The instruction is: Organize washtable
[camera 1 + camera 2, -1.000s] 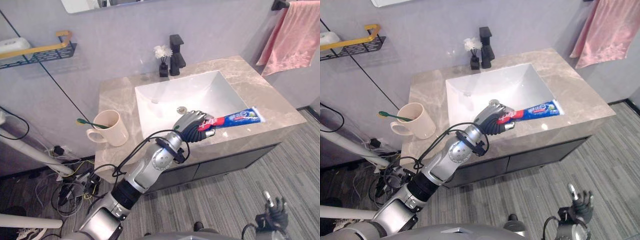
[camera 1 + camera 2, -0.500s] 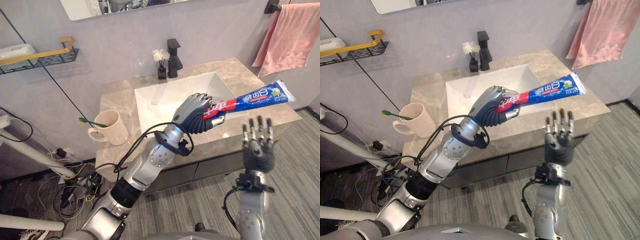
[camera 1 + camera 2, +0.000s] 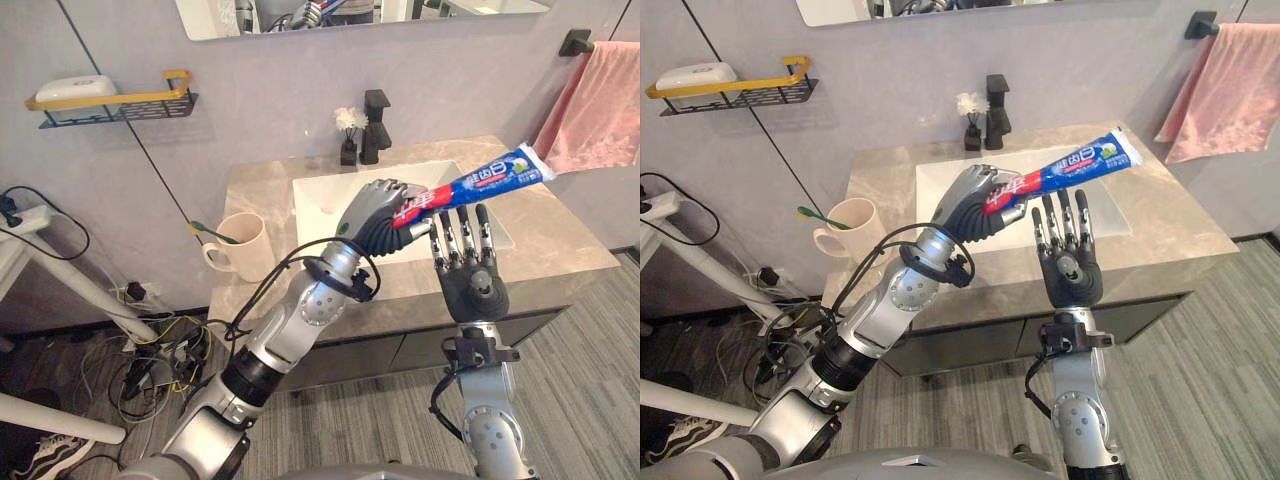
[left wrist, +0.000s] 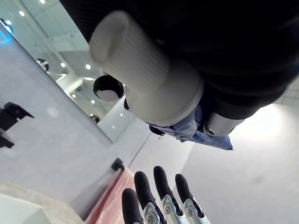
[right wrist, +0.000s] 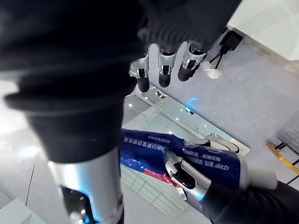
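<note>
My left hand point(image 3: 372, 215) is shut on the cap end of a blue and red toothpaste tube point(image 3: 480, 182) and holds it in the air above the white sink point(image 3: 325, 200). The tube slants up toward the right. Its white cap point(image 4: 140, 70) pokes out past the dark cover in the left wrist view. My right hand point(image 3: 468, 290) stands upright with straight fingers just under the tube, in front of the counter point(image 3: 560, 250). Its fingertips almost reach the tube. A cream mug point(image 3: 243, 245) with a green toothbrush point(image 3: 212, 233) in it stands on the counter's left end.
A black faucet point(image 3: 377, 125) and a small vase of white flowers point(image 3: 349, 135) stand behind the sink. A pink towel point(image 3: 605, 105) hangs at the right. A wall shelf point(image 3: 120, 100) at the left holds a white soap dish point(image 3: 75, 88).
The view has shifted. My left hand has lifted the tube higher over the sink. My right hand has risen to just under the tube.
</note>
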{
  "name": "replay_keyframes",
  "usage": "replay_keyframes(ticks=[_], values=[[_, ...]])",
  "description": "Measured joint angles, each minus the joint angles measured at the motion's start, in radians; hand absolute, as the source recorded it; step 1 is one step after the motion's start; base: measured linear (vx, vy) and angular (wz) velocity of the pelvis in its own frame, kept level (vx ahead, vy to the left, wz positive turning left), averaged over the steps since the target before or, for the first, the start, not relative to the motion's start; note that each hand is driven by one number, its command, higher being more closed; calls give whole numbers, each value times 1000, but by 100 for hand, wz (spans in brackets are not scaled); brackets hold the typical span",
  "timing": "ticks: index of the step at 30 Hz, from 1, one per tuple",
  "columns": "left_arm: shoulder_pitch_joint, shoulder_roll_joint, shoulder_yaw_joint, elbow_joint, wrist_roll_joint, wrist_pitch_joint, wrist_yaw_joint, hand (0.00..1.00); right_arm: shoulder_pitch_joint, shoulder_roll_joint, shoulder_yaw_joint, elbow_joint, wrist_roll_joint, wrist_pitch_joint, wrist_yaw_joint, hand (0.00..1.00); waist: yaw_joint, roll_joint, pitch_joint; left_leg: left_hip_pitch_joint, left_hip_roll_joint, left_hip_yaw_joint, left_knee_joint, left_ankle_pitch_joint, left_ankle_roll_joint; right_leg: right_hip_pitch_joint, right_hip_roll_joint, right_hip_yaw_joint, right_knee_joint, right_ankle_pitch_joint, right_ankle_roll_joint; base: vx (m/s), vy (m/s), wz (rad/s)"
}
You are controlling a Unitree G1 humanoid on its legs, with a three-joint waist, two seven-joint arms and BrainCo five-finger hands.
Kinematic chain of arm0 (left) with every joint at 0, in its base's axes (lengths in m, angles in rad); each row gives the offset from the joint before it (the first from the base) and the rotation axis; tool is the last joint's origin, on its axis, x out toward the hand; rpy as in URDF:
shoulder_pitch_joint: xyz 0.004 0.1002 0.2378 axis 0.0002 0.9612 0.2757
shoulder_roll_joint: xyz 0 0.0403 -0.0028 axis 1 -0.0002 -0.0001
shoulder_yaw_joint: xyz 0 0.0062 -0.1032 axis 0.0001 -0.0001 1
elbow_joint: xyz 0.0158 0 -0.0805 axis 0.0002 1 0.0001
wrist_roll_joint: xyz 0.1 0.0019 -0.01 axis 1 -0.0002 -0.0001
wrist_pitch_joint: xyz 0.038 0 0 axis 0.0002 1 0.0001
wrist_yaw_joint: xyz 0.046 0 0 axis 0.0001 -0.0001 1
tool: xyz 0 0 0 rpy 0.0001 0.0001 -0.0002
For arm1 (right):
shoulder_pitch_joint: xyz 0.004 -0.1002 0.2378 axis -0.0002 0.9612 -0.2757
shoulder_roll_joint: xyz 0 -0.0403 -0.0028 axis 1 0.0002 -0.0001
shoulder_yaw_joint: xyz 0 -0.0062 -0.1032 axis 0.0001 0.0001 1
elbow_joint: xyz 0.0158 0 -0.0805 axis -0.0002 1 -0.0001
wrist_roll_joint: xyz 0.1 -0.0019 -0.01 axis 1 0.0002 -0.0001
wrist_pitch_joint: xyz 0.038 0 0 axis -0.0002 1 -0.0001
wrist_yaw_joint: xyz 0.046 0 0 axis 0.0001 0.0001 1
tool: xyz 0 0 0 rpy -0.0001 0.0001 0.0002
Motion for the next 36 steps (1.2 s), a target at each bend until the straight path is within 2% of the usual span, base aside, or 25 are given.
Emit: replay_keyframes(ticks=[8,21,23,27,36], values=[[11,2,2,16,0,-2,2,100,-55,-16,-2,0,0,-11,-25,0,0,-10,-12,1,-7,-4,-1,3,4,8,-5,-1,-13,9,3,0,0,0],[60,6,-71,20,-2,-27,-5,100,-101,-16,-51,1,39,-51,-64,0,5,-9,-14,1,-9,-10,-4,5,6,10,-5,-5,-16,10,3,0,0,0],[61,6,-89,20,-2,-42,-11,100,-106,-16,-50,2,40,-52,-65,0,6,-9,-14,1,-9,-14,-4,6,6,12,-5,-9,-17,10,3,-4,-2,4],[64,6,-119,20,-3,-48,-23,100,-106,-15,-50,6,78,-52,-70,0,7,-10,-19,0,-9,-25,-17,17,4,12,-5,-20,-19,10,3,-9,-2,8],[99,5,-168,19,-4,-54,-38,100,-106,-15,-48,14,78,-54,-71,0,19,-11,-22,-3,-9,-28,-23,22,3,16,-3,-25,-33,16,1,-2,-1,1]])
